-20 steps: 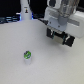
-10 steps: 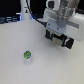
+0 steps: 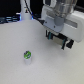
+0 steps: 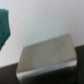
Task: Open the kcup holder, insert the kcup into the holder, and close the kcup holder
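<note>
Little has shifted since the earlier frames: the arm's bulky white wrist housing [image 3: 64, 19] hangs in much the same spot at the upper part of the exterior view's right, and the kcup [image 3: 28, 56] stands where it stood, on the white counter [image 3: 15, 42]. Exterior view: the kcup is a small white cylinder with a green-and-blue top, upright, alone on open counter toward the exterior view's lower left, well apart from the arm. Beneath the white housing a dark mass [image 3: 60, 39] shows, with a black rectangular piece at its right end; the blur does not let the claw's fingers be told apart from the kcup holder under them, so whether the claw is spread or closed cannot be told. A tall white bottle-like object [image 3: 25, 11] with a blue glint beside it stands at the far edge of the counter, against a dark background. Wrist view: a grey, flat-topped boxy block [image 4: 47, 57] fills the lower middle of the picture, its upper face pale and its front edge shading darker; the white counter [image 4: 45, 20] shows behind it. A dark green shape [image 4: 4, 27] intrudes at one side, too blurred to identify. No fingers are distinguishable in this view.
</note>
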Robot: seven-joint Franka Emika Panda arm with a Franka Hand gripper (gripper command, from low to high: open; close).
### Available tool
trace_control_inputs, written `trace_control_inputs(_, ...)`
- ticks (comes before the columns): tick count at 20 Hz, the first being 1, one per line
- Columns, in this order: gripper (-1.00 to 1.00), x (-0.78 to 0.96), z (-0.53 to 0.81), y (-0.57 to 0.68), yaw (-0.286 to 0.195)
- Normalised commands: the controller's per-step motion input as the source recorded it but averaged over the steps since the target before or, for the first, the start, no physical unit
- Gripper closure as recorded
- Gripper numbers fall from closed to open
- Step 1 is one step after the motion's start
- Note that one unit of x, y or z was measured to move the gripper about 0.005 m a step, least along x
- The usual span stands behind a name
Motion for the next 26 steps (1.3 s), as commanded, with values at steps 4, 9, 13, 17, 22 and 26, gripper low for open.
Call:
trace_control_inputs(4,-1.00,0.10,0.26,-0.62,-0.220)
trace_control_inputs(9,-1.00,0.05,0.18,-0.56,-0.245)
trace_control_inputs(13,-1.00,-0.07,0.06,-0.44,-0.293)
trace_control_inputs(17,-1.00,-0.12,0.01,-0.37,-0.317)
trace_control_inputs(22,-1.00,-0.12,-0.01,-0.38,-0.315)
trace_control_inputs(26,-1.00,-0.21,-0.16,-0.40,-0.311)
